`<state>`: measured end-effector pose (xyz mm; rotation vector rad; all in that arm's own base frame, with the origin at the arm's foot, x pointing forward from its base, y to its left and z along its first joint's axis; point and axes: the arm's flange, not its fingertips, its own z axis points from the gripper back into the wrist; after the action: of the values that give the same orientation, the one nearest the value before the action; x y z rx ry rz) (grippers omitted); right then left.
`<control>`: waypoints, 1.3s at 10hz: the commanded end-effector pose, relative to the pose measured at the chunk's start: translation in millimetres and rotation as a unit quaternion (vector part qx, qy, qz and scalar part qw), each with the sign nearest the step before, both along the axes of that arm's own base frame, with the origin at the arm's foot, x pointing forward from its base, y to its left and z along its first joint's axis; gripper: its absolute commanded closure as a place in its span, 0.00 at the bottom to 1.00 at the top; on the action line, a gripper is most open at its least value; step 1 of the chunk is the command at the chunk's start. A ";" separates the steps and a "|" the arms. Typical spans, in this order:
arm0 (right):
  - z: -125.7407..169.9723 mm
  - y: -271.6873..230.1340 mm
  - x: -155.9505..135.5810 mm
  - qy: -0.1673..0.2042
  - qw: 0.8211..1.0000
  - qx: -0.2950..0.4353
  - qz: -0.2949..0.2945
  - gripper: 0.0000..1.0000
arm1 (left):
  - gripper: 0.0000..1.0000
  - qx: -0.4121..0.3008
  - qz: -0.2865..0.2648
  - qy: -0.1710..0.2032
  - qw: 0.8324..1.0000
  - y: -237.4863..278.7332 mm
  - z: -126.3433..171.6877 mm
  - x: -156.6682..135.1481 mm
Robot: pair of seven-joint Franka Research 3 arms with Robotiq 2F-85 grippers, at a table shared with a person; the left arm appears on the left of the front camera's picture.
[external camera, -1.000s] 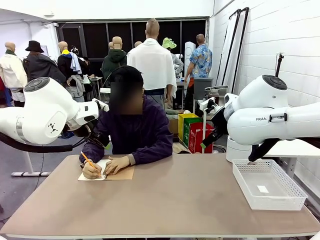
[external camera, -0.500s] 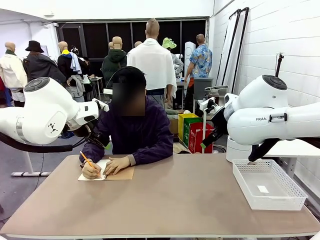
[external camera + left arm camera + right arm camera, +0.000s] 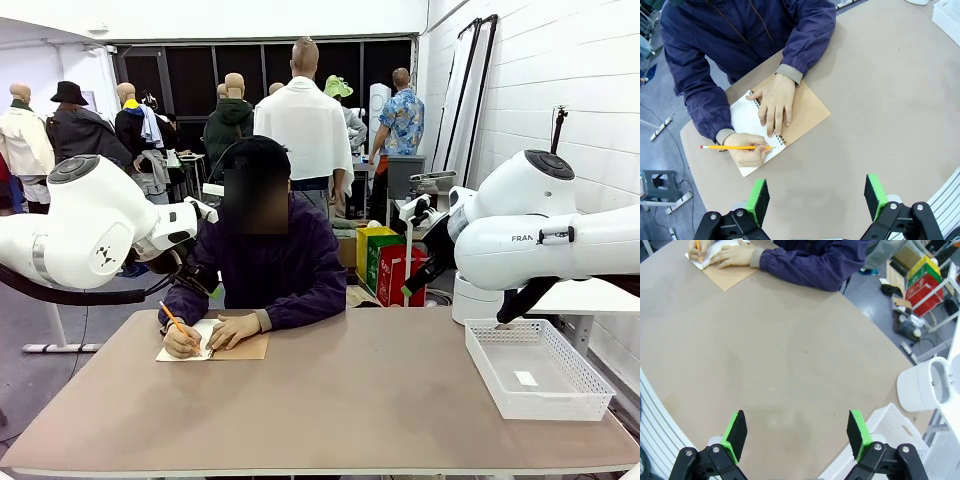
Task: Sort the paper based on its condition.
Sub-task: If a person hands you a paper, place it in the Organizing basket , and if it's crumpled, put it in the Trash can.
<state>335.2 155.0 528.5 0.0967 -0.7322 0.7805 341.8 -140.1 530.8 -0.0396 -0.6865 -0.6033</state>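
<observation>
Change: hardly anything is seen to have moved since the earlier frames; both arms are held as before, and only the person's head is shifted a trifle.
Paper: the thin white paper sheet [image 3: 746, 119] is found on the open spiral notebook with brown cover [image 3: 807, 112], at the far left of the tan table [image 3: 880, 100], before the person; whether it is torn loose cannot be told.
Person: a yellow pencil [image 3: 735, 147] is held to the sheet by the writing hand [image 3: 746, 152]; the notebook is steadied by the other hand [image 3: 774, 102].
Left gripper [image 3: 816, 192]: spread wide, nothing held, raised above the table.
Right gripper [image 3: 796, 432]: spread wide, nothing held, also raised above the table.
Container: a white mesh basket [image 3: 553, 408] is set at the robot's right; one small white slip [image 3: 526, 378] is seen on its floor.
Progress: judged barely begun; no sheet is yet handed over or sorted, so all sorting is left.
</observation>
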 end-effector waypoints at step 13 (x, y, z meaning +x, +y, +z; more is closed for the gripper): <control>-0.5 -0.4 0.5 0.001 1.000 0.001 -0.001 0.00 | 0.00 0.001 0.000 0.001 1.000 0.6 -1.0 0.7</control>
<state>335.2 155.0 528.5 0.0967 -0.7322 0.7805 341.8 -140.1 530.8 -0.0396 -0.6865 -0.6033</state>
